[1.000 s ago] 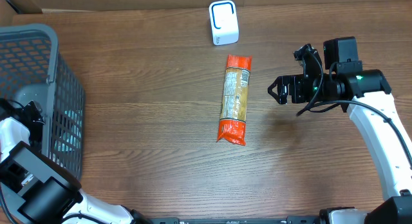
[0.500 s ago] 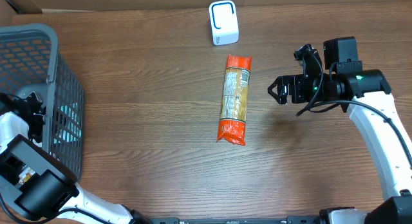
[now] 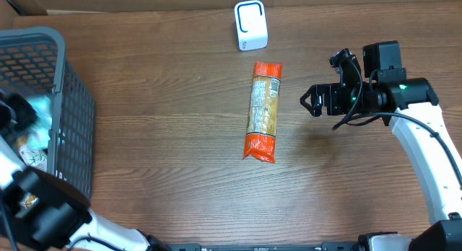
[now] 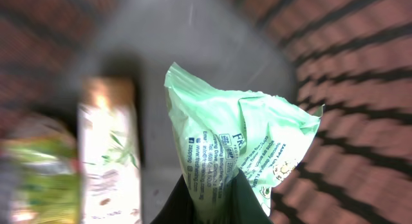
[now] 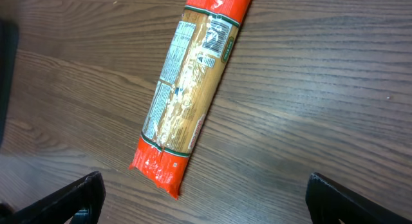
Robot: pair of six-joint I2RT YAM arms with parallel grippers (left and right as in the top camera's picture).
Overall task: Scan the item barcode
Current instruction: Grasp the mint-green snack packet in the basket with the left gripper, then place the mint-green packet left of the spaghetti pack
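- Crinkled pale-green plastic packet (image 4: pixel 238 140) is pinched by the left claw (image 4: pixel 209 199), clear only from the left wrist view
- Right claw (image 3: pixel 306 103) is spread beside the long orange-ended pasta packet (image 3: pixel 263 110)

The green bag (image 4: pixel 238 147) carries lines of small black print running sideways, with two larger letters at a crease — possibly "FR" — and the rest is too fine to read. The orange pasta packet (image 5: pixel 190 89) has a white panel of print and a green label, both illegible.
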